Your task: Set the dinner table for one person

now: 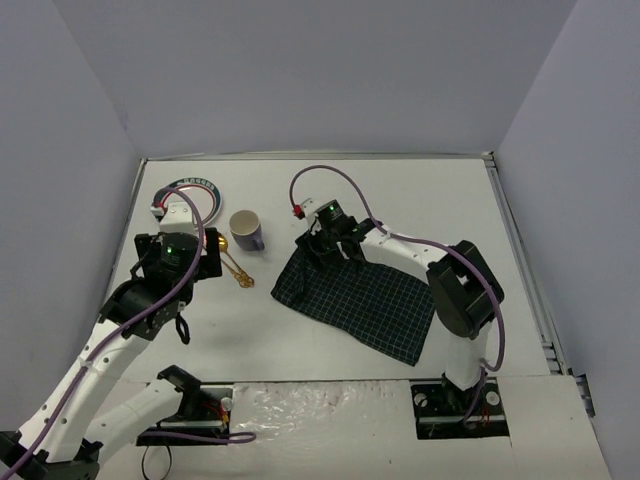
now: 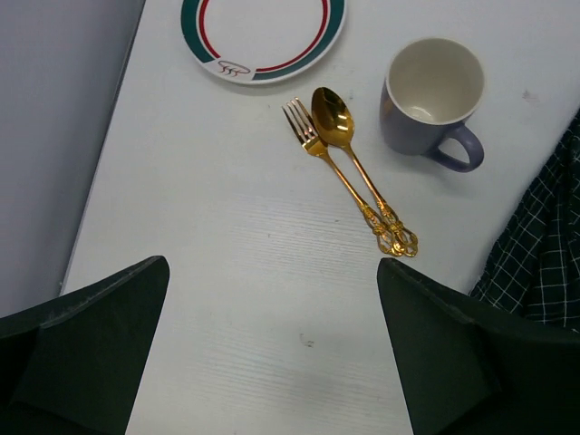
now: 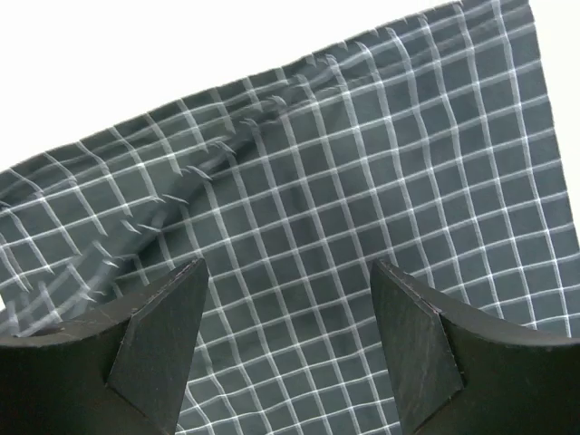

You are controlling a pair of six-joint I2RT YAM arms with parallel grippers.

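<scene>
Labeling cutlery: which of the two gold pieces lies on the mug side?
The spoon, with the oval bowl, lies next to the mug. The fork, with tines, lies on the spoon's far side from the mug, and their handle ends meet.

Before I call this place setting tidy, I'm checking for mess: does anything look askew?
The checked cloth lies skewed on the dinner table, rumpled near the right tool. The gold fork and spoon lie slanted together beside the mug, not flanking the plate.
</scene>
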